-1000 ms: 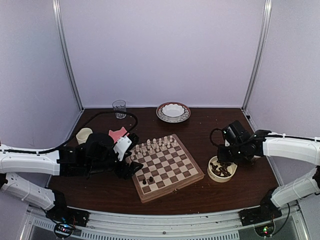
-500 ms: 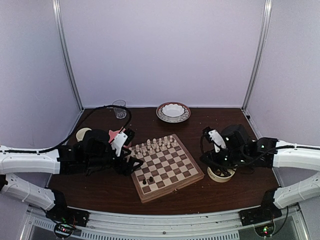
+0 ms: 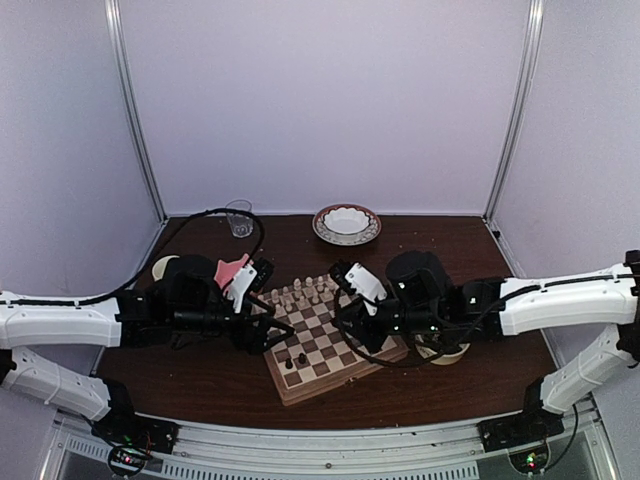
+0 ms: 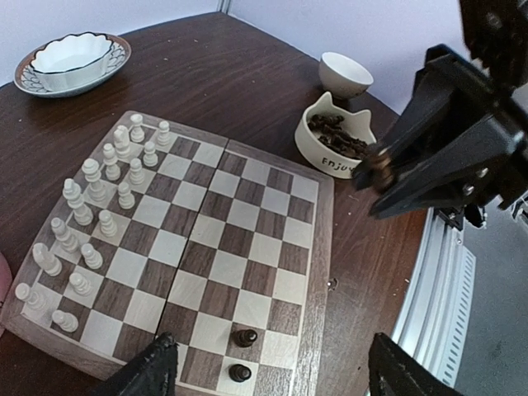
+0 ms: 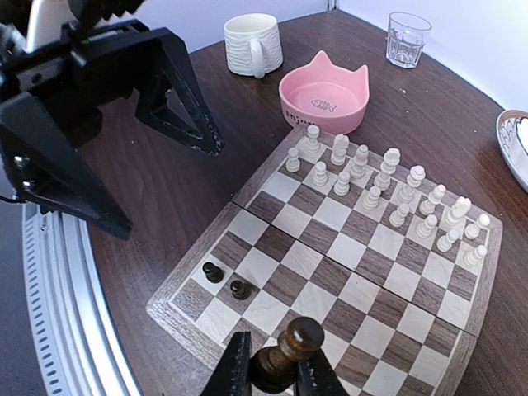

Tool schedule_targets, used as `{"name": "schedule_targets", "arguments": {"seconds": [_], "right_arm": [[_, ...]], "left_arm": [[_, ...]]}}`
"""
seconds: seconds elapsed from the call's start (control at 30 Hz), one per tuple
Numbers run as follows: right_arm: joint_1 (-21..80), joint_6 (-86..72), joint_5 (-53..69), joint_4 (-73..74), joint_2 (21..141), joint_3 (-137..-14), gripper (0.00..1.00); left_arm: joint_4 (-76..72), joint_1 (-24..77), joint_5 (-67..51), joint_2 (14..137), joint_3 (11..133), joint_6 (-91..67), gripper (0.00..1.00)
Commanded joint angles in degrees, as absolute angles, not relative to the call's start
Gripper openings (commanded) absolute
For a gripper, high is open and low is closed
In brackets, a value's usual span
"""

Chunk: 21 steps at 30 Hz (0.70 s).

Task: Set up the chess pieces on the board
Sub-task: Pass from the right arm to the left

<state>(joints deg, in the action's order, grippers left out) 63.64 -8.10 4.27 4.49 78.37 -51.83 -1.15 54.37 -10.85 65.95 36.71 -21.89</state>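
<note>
Right gripper pinches a dark piece, left gripper gapes empty. Sloppy placement could topple the near-left pawns.

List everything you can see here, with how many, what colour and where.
board: one, brown checks, table centre
pale chessmen: sixteen, cream, board's far two rows
dark chessmen: two, dark brown, board's near-left corner
spare chessmen: many, dark, in cream bowl
cream bowl: one, cat-eared, right of board
pink bowl: one, cat-eared, left of board
mug: one, cream, far left
glass: one, clear, back left
plate: one, patterned, back centre
white bowl: one, on plate
small cup: one, white, beside cream bowl
table: one, dark brown
left gripper: black, open
right gripper: black, gripping held chessman
</note>
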Motion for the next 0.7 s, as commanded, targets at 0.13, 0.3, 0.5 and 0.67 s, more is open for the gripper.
{"name": "schedule_targets", "arguments": {"seconds": [0.13, 0.3, 0.5, 0.67], "right_arm": [[64.4, 3.1, 5.3, -5.2, 85.3, -49.2, 0.00], [65.5, 6.0, 5.5, -6.6, 86.1, -47.4, 0.00], [67.6, 8.3, 4.9, -5.9, 87.8, -48.5, 0.00], [69.0, 9.6, 5.1, -4.4, 89.1, -49.9, 0.00]], "left_arm": [[-7.4, 54.2, -18.6, 70.2, 37.2, -24.5, 0.75], [-8.7, 54.2, -22.0, 73.9, 38.3, -25.2, 0.72], [-11.5, 54.2, -26.5, 77.8, 39.1, -26.6, 0.64], [-13.2, 54.2, -29.6, 78.5, 39.2, -27.1, 0.63]]}}
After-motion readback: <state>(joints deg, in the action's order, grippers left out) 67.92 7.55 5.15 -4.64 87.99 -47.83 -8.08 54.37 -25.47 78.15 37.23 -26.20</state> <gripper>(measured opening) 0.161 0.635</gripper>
